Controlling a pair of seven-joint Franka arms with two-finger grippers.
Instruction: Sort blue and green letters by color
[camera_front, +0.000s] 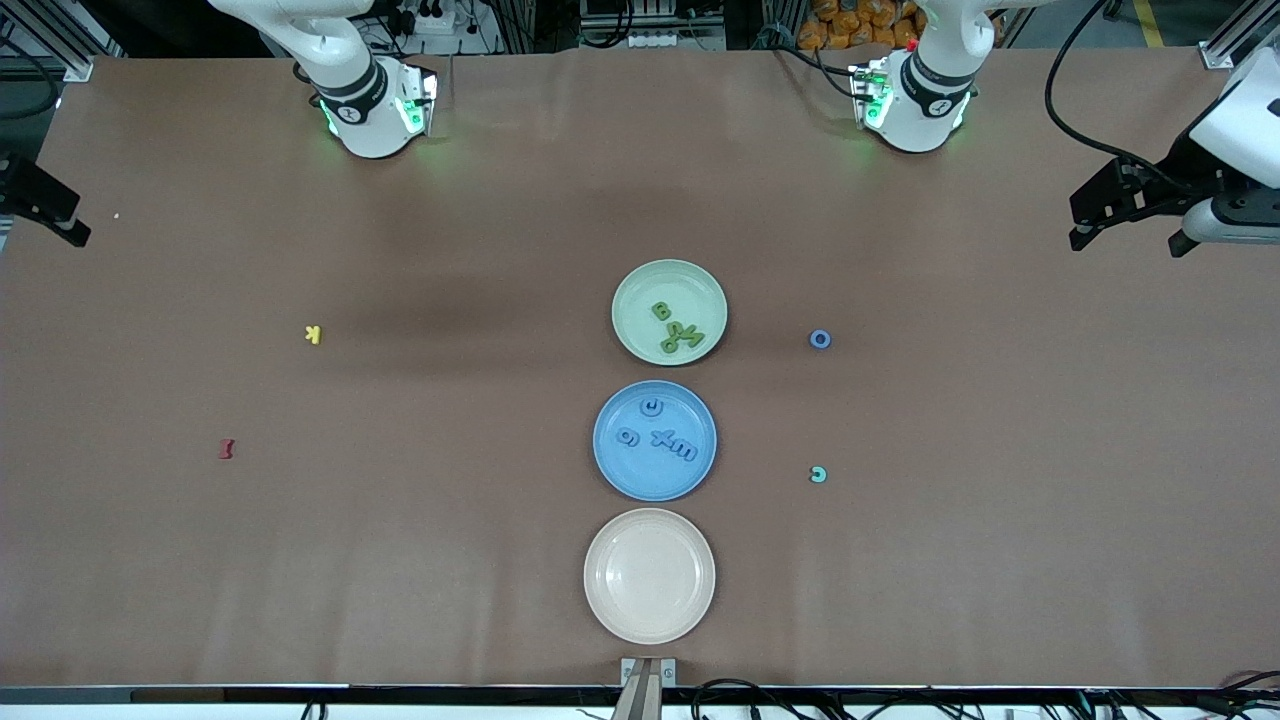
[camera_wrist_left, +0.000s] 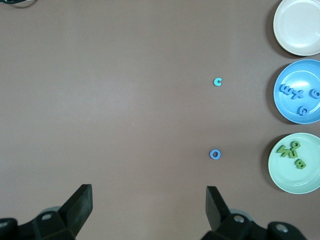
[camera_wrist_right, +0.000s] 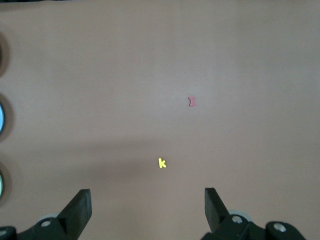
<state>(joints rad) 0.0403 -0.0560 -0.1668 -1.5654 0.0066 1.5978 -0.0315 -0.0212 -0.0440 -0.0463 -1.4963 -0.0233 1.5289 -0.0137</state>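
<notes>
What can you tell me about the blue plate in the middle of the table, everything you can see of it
The blue plate is round, shallow and glossy, plastic by the look of it, with a raised rim. It sits flat on the brown table, middle of a row of three, between the green plate and the nearer, empty cream plate, close to both. Inside lie blue letters, four or five, spread flat. No claw is near it.

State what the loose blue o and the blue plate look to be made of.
Blue o: probably foam, a small flat matte cutout with no glint.
Blue plate: probably plastic or a plastic-fibre mix, smooth with a soft sheen on its rim; it could also be glazed.
</notes>
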